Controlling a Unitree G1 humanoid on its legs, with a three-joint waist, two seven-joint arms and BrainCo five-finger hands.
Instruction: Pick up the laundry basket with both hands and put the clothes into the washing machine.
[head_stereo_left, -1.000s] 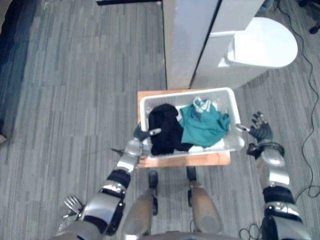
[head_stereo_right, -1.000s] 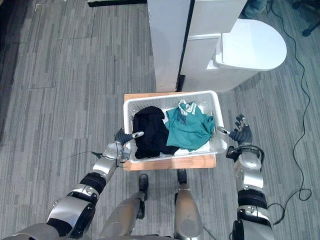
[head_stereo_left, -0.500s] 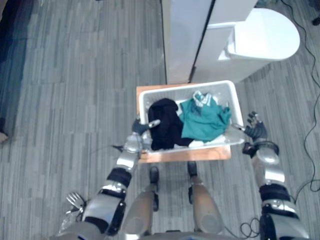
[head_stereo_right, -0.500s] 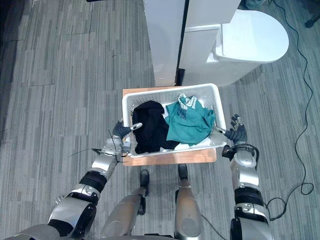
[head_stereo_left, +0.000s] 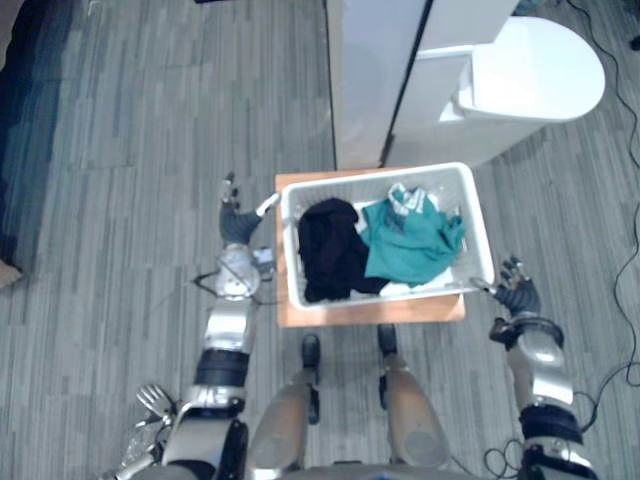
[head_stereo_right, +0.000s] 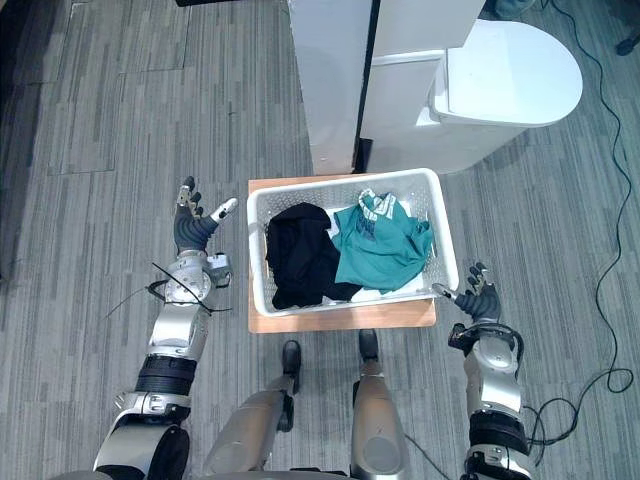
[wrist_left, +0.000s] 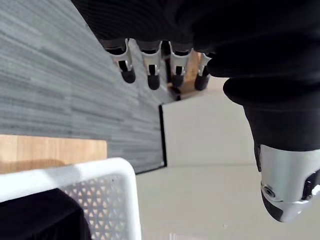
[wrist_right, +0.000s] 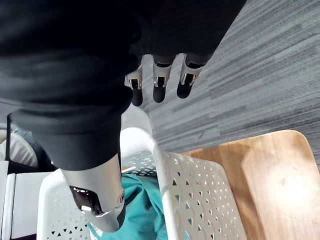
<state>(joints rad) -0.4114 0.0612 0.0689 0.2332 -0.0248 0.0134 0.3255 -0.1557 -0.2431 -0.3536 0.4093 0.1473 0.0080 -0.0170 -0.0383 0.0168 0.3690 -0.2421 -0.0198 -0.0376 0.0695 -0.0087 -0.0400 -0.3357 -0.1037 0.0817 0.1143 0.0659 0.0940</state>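
Laundry basket (head_stereo_right: 255, 250), where is it?
— On the small wooden desk (head_stereo_right: 340, 322), in front of the white cabinet (head_stereo_right: 335, 80). A black garment (head_stereo_right: 295, 250) and a teal garment (head_stereo_right: 385, 245) lie inside it, side by side.
And the hands?
— The left hand (head_stereo_right: 188, 228) is raised beside the basket's left side, apart from it, with its fingers spread and holding nothing. The right hand (head_stereo_right: 478, 300) is by the near right corner, fingers straight and loose, also empty. I cannot tell whether its thumb touches the rim.
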